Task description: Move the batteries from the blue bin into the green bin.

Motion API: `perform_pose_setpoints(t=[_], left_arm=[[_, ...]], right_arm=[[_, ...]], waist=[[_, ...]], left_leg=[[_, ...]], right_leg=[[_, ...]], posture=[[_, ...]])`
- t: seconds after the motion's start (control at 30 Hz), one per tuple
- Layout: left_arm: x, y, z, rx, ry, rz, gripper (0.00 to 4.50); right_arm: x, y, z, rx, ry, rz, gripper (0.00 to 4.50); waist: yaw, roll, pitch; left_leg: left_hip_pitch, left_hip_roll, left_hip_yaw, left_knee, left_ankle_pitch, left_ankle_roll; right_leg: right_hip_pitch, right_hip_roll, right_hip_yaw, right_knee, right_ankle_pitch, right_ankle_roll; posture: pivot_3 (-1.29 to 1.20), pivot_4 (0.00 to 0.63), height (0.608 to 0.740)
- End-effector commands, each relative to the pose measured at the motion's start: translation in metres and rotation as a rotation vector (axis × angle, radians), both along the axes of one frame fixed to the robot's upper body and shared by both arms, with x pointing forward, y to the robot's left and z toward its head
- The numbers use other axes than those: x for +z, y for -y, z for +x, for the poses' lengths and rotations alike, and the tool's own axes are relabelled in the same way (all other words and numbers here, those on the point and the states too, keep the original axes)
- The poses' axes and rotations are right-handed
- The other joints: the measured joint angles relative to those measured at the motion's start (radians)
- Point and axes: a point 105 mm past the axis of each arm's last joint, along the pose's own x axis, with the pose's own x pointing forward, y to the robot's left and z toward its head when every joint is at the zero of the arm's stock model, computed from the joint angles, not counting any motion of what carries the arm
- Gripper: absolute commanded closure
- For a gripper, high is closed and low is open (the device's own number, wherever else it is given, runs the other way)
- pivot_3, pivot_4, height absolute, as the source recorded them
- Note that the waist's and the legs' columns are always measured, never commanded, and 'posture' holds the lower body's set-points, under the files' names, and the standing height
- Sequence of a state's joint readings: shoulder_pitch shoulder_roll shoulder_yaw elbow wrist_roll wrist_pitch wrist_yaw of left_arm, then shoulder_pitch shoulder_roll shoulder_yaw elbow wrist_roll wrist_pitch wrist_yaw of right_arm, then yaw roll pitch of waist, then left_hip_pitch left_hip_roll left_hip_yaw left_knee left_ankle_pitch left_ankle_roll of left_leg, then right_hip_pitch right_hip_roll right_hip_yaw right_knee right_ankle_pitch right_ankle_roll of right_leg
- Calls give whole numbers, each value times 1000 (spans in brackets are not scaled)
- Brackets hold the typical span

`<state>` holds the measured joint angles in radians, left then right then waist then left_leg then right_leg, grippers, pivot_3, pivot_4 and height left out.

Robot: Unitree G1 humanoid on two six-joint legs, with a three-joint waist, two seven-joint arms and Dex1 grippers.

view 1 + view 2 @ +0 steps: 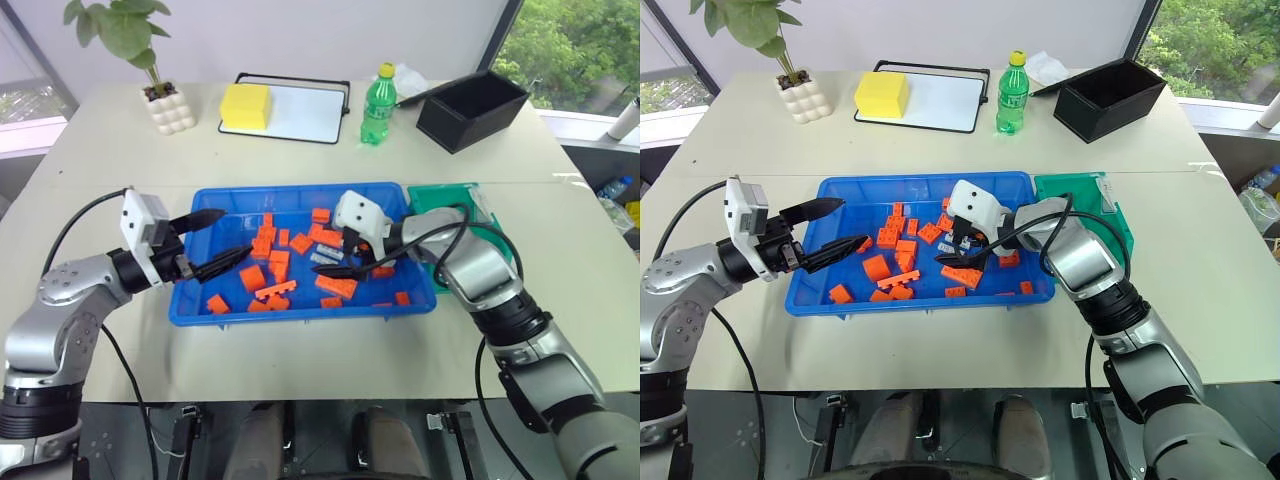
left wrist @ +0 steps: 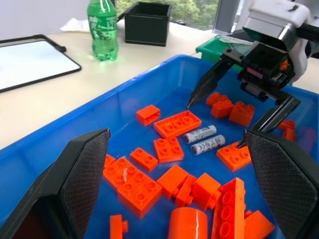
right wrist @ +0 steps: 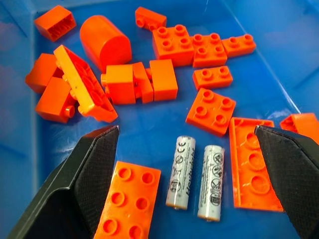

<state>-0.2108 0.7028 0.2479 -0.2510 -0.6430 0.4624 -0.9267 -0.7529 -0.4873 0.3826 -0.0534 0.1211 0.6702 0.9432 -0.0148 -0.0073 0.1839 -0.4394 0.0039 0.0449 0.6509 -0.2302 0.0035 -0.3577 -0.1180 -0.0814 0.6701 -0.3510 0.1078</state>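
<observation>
My left gripper (image 1: 214,240) spread wide over the blue bin's (image 1: 200,312) left end, two batteries (image 3: 195,176) lying side by side among orange blocks (image 3: 129,80), my right gripper (image 1: 347,254) spread above them, green bin (image 1: 433,196) at the blue bin's right end.

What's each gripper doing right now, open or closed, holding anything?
Left gripper: open, empty, over the blue bin.
Right gripper: open, empty, above two batteries.
</observation>
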Motion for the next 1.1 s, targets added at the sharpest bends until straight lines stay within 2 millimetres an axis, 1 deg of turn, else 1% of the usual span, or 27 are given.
perform_pose_setpoints(t=[0.03, 0.23, 0.33, 0.43, 0.57, 0.63, 0.73, 0.8, 0.97, 1.1], left_arm=[[9, 0, -2, -1, 48, 2, 0], [8, -1, -3, 11, 44, 2, 0], [7, -1, -3, 14, 43, 2, 0], [7, -1, -2, 16, 43, 2, 0], [5, -1, -1, 18, 42, 4, 0], [5, -1, -1, 18, 43, 7, 0], [4, 0, -1, 19, 44, 9, 0], [4, -1, -2, 22, 45, 9, 0], [4, -1, -3, 26, 47, 7, 0], [4, 0, -3, 27, 47, 7, 0]], right_arm=[[6, -4, -4, 22, 21, 9, 40], [2, -13, -18, 66, -32, 25, 40], [-7, -16, -25, 67, -83, 36, 40], [-16, -17, -27, 54, -125, 40, 40], [-22, -19, -23, 18, -159, 52, 40], [-24, -19, -16, -7, -153, 50, 40], [-18, -18, -9, -27, -136, 58, 40], [-15, -18, -7, -29, -133, 63, 40], [-17, -12, -3, -42, -126, 40, 40], [-11, -8, -2, -48, -108, 35, 40]], waist=[[0, 0, 0], [2, 0, 0], [2, 0, 0], [2, 0, 0], [2, 0, 0], [1, 0, 0], [2, 0, 0], [2, 0, 0], [1, 0, 0], [2, 0, 0]], left_leg=[[0, 0, 0, 0, 0, 0], [0, 0, 0, 0, 0, 0], [0, 0, 0, 0, 0, 0], [0, 0, 0, 0, 0, 0], [0, 0, 0, 0, 0, 0], [0, 0, 0, 0, 0, 0], [0, 0, 0, 0, 0, 0], [0, 0, 0, 0, 0, 0], [0, 0, 0, 0, 0, 0], [0, 0, 0, 0, 0, 0]], right_leg=[[0, 0, 0, 0, 0, 0], [0, 0, 0, 0, 0, 0], [0, 0, 0, 0, 0, 0], [0, 0, 0, 0, 0, 0], [0, 0, 0, 0, 0, 0], [0, 0, 0, 0, 0, 0], [0, 0, 0, 0, 0, 0], [0, 0, 0, 0, 0, 0], [0, 0, 0, 0, 0, 0], [0, 0, 0, 0, 0, 0]], posture=[[0, 150, 739], [0, 150, 739], [0, 150, 739], [0, 150, 739], [0, 150, 739], [0, 150, 739], [0, 150, 739], [0, 150, 739], [0, 150, 739], [0, 150, 739]])
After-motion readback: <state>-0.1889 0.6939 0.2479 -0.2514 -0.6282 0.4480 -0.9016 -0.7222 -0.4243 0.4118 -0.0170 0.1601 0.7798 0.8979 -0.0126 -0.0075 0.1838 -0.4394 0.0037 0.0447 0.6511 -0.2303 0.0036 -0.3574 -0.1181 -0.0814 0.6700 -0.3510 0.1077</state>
